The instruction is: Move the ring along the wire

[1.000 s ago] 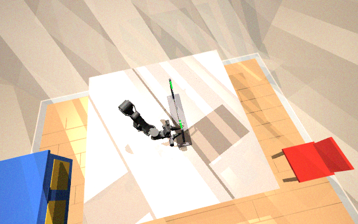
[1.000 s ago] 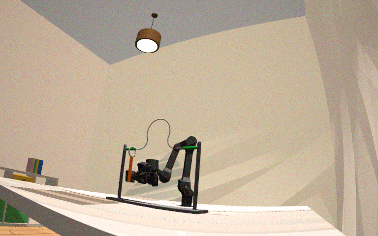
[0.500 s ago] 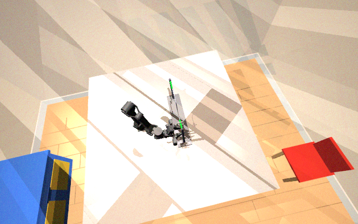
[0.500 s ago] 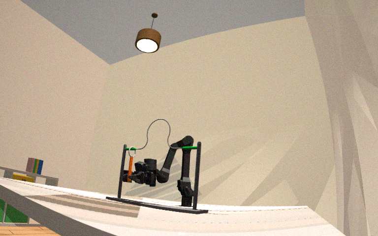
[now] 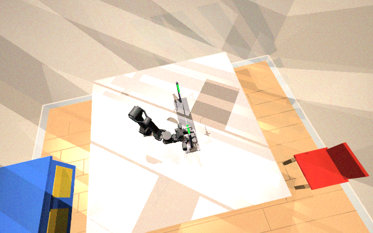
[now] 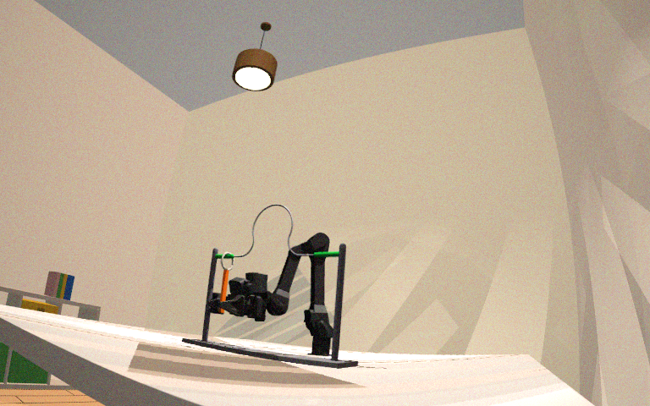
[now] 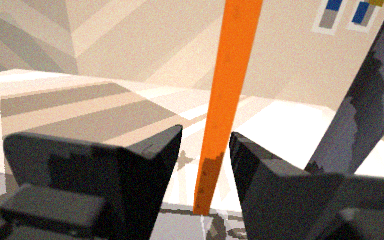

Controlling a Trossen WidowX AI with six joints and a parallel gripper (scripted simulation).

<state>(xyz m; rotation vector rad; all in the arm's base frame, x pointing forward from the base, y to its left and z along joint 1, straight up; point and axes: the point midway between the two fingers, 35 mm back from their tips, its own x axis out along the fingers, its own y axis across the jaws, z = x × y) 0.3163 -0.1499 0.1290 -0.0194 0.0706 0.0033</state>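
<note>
We see beige walls, a lit brown lamp upper left of centre, and a red chair lower right on wooden flooring

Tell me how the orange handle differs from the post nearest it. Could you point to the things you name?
The handle [image 6: 224, 284] [image 7: 225, 90] is orange, while the post [image 5: 191, 141] [image 6: 206, 320] [image 7: 345, 120] is dark grey. The handle is shorter and hangs; the post is longer and stands. Both are slim and straight.
</note>
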